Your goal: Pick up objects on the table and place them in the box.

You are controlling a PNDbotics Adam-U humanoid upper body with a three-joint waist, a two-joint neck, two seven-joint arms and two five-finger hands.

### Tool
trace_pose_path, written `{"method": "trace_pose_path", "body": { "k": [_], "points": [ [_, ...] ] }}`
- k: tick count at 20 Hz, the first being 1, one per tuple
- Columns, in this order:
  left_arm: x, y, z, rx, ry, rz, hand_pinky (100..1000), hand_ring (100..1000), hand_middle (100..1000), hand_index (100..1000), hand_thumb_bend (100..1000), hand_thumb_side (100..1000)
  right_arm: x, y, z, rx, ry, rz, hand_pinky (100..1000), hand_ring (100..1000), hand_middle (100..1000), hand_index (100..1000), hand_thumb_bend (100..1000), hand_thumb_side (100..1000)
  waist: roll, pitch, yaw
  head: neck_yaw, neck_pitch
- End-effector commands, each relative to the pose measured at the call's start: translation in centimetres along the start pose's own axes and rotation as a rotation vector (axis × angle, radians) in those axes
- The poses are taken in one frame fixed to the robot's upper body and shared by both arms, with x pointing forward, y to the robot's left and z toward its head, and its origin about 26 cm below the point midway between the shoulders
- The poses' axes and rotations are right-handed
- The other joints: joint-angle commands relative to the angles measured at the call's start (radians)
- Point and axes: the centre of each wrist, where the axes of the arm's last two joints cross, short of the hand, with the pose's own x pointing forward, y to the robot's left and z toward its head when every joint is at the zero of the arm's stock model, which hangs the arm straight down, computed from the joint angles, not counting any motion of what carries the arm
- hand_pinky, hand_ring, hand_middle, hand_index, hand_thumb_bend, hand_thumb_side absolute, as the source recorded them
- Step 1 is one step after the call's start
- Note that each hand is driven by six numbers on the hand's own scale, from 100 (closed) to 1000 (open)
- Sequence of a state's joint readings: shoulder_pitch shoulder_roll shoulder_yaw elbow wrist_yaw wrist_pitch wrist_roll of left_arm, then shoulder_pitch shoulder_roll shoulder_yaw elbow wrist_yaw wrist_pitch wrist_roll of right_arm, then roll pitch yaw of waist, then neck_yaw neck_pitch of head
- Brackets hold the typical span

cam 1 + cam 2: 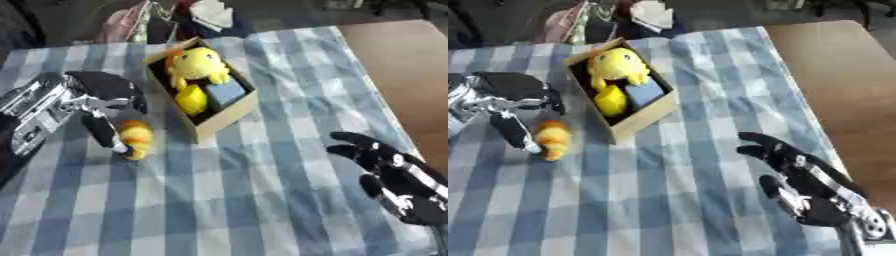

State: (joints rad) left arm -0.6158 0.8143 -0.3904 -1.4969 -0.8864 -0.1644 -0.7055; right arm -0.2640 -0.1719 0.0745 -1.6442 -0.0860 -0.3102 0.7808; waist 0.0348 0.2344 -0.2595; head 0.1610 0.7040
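The box [223, 117] already holds a yellow plush duck [199, 64], a blue block [226, 93] and a yellow piece [191, 100], so I judge most of the task done. One orange-yellow toy [136, 138] is left on the checked cloth [262, 200], just left of the box. The left hand [103, 100] is at this toy, a finger touching it, fingers curled but seemingly not closed on it, while the right hand [798, 170] rests well right of the box, below it, fingers relaxed, holding nothing.

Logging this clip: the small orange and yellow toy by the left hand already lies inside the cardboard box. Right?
Not quite. The small orange and yellow toy lies on the blue checked tablecloth beside the left hand, outside the cardboard box, as the left eye view shows.
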Motion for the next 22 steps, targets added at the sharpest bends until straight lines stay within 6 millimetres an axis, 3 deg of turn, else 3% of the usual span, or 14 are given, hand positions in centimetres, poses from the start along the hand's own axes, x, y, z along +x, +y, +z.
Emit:
{"method": "trace_pose_path", "body": {
  "k": [1,5,6,8,11,17,19,22],
  "points": [
    [-0.7,0.1,0.3,-0.013,0.027,-0.020,715,677,690,800,561,358,0.5,-0.6,0.0,-0.002,-0.005,0.024,1000,927,978,1000,100,496,-0.013,-0.023,-0.001,-0.004,0.002],
    [-0.8,-0.4,0.2,0.010,0.042,-0.016,641,578,581,726,400,135,0.5,-0.6,0.0,-0.004,-0.002,0.025,1000,927,978,1000,100,500,-0.013,-0.022,0.000,-0.005,0.002],
    [-0.8,-0.4,0.2,0.028,0.042,-0.013,623,545,539,690,320,100,0.5,-0.6,0.0,-0.005,-0.002,0.025,1000,927,978,1000,100,500,-0.013,-0.022,0.000,-0.006,0.002],
    [-0.8,-0.3,0.5,0.071,0.037,-0.003,599,506,492,645,254,100,0.5,-0.6,0.0,-0.006,-0.002,0.026,1000,927,978,1000,100,500,-0.013,-0.022,0.000,-0.006,0.002],
    [-0.9,0.6,1.6,0.122,0.023,0.000,585,493,474,627,247,100,0.5,-0.7,0.0,-0.009,-0.001,0.028,1000,927,978,1000,100,500,-0.013,-0.023,0.000,-0.008,0.000],
    [-1.9,5.2,6.3,0.325,0.091,0.021,590,497,479,642,256,101,0.5,-0.6,0.2,-0.011,0.007,0.028,1000,927,978,1000,100,505,-0.009,-0.027,0.004,-0.015,0.002],
    [-2.5,6.1,6.4,0.418,0.156,0.048,601,510,491,657,273,101,0.4,-0.6,0.2,-0.011,0.009,0.027,1000,926,978,1000,100,506,-0.008,-0.029,0.004,-0.017,0.003],
    [-3.2,6.5,4.6,0.496,0.229,0.073,609,517,500,668,294,100,0.4,-0.5,0.2,-0.007,0.009,0.025,1000,926,978,1000,100,507,-0.009,-0.031,-0.002,-0.014,0.005]
  ]
}}
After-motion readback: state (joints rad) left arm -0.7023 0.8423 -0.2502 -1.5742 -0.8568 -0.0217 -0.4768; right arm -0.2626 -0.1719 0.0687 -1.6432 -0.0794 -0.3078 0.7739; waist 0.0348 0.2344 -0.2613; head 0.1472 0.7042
